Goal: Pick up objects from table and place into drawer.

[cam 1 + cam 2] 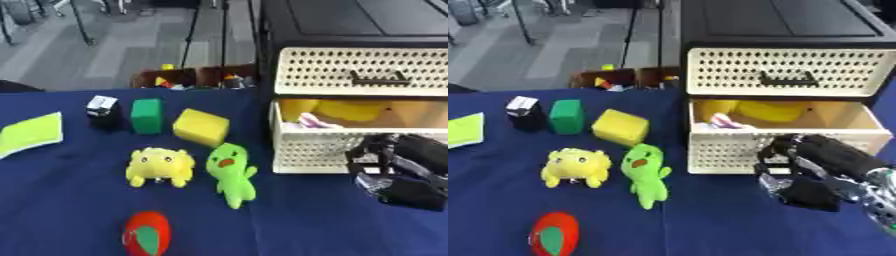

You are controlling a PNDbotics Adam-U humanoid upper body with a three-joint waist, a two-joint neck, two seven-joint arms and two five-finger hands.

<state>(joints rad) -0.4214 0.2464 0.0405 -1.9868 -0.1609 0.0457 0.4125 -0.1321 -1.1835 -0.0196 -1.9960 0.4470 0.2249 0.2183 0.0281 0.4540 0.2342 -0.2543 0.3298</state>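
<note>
Standing open, the perforated cream drawer (785, 131) holds yellow and pink items. Right hand (811, 172), at its five o'clock, curls around the handle.

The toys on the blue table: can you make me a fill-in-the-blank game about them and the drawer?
1. The green plush toy lies right next to a plush toy coloured ____.
2. The lower drawer of the white cabinet is ____, with yellow things inside.
3. The robot's right hand is in front of the drawer and holds ____.
4. The yellow sponge block sits beside a block coloured ____.

Missing words: yellow; open; its handle; green
</note>
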